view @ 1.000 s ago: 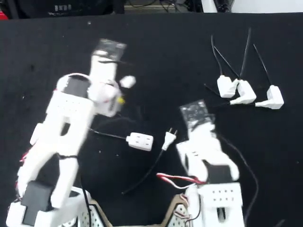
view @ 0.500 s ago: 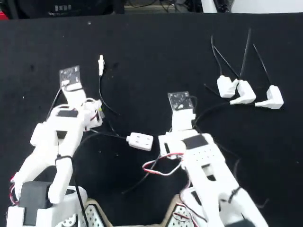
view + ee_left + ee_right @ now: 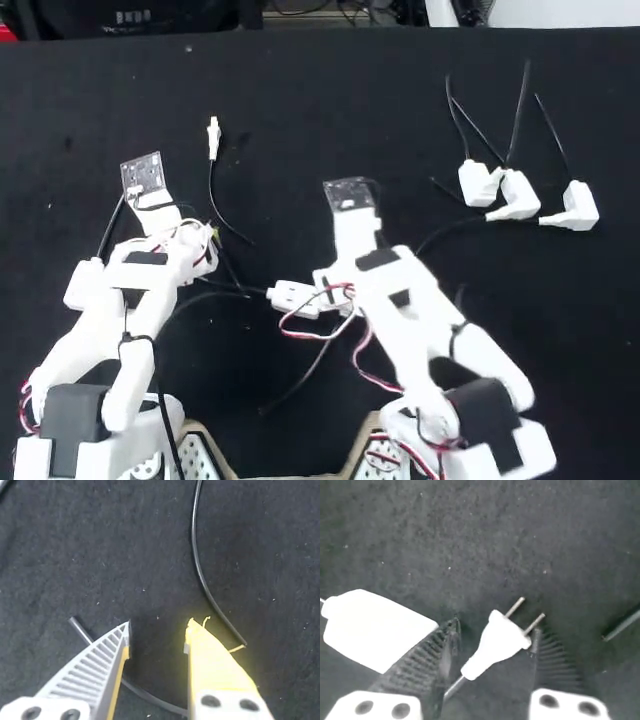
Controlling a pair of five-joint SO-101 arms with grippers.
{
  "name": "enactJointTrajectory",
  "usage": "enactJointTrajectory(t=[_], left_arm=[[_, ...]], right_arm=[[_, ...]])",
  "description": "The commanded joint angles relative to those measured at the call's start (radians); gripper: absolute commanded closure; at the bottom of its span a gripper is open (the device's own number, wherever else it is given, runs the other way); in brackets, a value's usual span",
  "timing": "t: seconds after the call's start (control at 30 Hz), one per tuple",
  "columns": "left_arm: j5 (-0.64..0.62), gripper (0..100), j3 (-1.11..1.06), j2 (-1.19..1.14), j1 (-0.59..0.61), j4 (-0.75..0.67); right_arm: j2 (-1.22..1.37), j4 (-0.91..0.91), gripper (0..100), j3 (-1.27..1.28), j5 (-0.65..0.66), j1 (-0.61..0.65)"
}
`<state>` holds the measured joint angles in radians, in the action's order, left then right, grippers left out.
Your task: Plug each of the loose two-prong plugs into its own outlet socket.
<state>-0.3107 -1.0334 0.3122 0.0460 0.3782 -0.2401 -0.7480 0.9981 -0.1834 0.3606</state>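
A white two-prong plastic plug (image 3: 497,642) lies between the jaws of my right gripper (image 3: 495,630), with a white rectangular outlet block (image 3: 375,630) just beside it. A thin black cable (image 3: 202,577) lies beside my left gripper (image 3: 157,630).

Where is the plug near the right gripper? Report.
Right wrist view: the plug lies between the right gripper's open fingers, beside the white outlet socket.

Both arms are white moulded plastic. The left arm (image 3: 120,300) has a black motor block (image 3: 70,415) near its base and a speckled grey board (image 3: 142,173) at its wrist. The left fingers (image 3: 107,655) are ribbed, one pale grey and one yellow, with round screw holes. The right arm (image 3: 420,320) trails looped red and white wires (image 3: 320,325). The right fingers (image 3: 422,662) are ribbed and look dark, perhaps black.
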Motion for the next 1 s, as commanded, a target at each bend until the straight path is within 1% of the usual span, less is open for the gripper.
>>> enactJointTrajectory(t=[0.0, 0.1, 0.17, 0.33, 0.47, 0.57, 0.7, 0.83, 0.87, 0.93, 0.97], left_arm=[[-0.006, 82, -0.005, 0.031, 0.004, -0.017], [-0.005, 82, -0.004, 0.031, 0.005, -0.014], [-0.005, 82, -0.004, 0.031, 0.005, -0.014], [-0.003, 82, -0.004, 0.031, 0.005, -0.014], [-0.003, 82, -0.004, 0.031, 0.004, -0.014], [-0.003, 82, -0.004, 0.031, 0.004, -0.014], [-0.002, 82, -0.004, 0.031, 0.004, -0.014], [-0.002, 82, -0.004, 0.031, 0.005, -0.014], [-0.002, 82, -0.004, 0.031, 0.005, -0.014], [-0.002, 82, -0.004, 0.031, 0.007, -0.014], [-0.002, 82, -0.004, 0.031, 0.007, -0.014]], right_arm=[[0.084, -0.043, 91.7, -0.111, 0.006, 0.098], [0.101, -0.104, 98.7, -0.157, 0.1, 0.092], [0.09, -0.115, 98.5, -0.173, 0.166, 0.06], [0.016, -0.117, 98.8, -0.228, 0.328, -0.109], [-0.059, -0.117, 98.7, -0.305, 0.523, -0.252], [-0.11, -0.117, 98.7, -0.367, 0.666, -0.311], [-0.191, -0.118, 98.7, -0.473, 0.85, -0.331], [-0.318, -0.118, 98.7, -0.549, 0.922, -0.324], [-0.349, -0.121, 98.7, -0.549, 0.961, -0.315], [-0.392, -0.189, 98.7, -0.539, 1.092, -0.29], [-0.403, -0.247, 98.7, -0.519, 1.181, -0.281]])
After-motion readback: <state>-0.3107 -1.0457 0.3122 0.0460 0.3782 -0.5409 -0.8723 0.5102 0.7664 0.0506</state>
